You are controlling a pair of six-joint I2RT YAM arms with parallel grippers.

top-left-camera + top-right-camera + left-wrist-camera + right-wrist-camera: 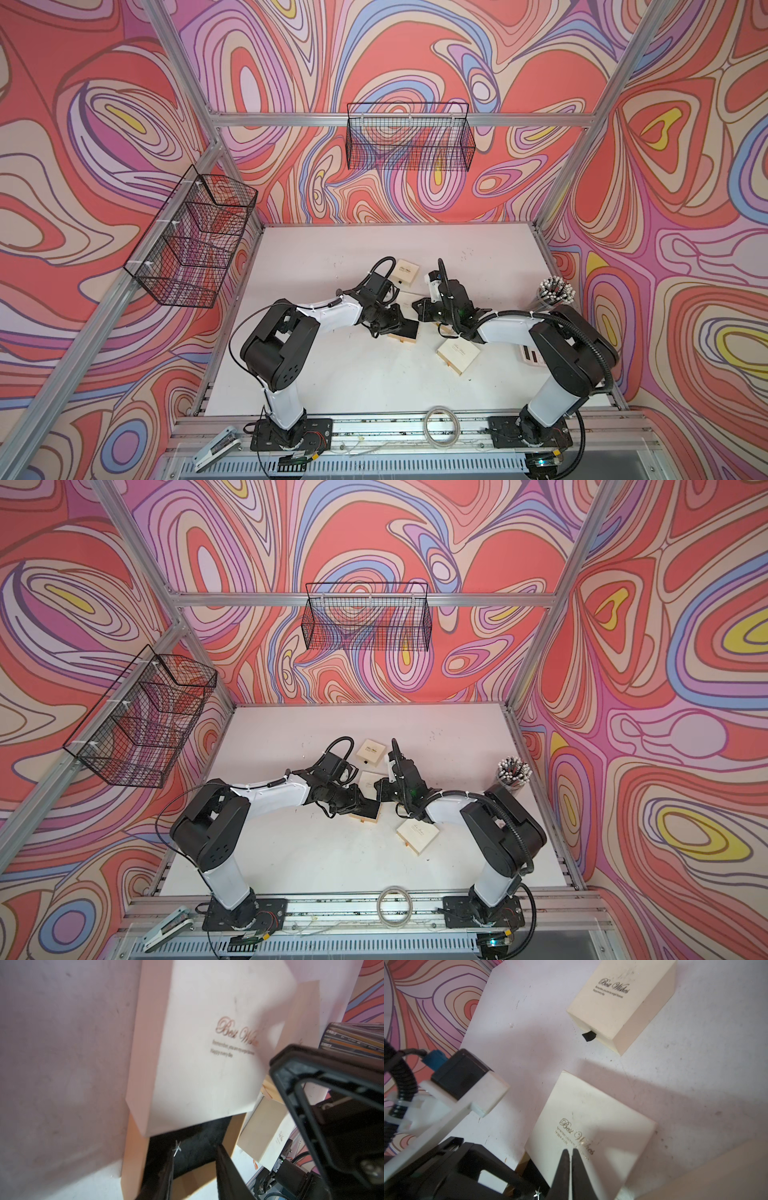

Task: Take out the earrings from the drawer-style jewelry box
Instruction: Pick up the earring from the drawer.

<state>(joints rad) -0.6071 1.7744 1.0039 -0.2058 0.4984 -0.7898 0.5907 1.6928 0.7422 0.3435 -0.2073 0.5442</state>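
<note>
Probably feather-light and slippery, the star earring (177,1148) lies just within the parted left pincer (195,1150); the right pincer (569,1152) is closed. Pinch its middle.

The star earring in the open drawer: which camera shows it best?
The left wrist view: the star earring shows against the drawer's black lining. The right wrist view catches the earring at the picture's edge; in both top views it cannot be made out.
</note>
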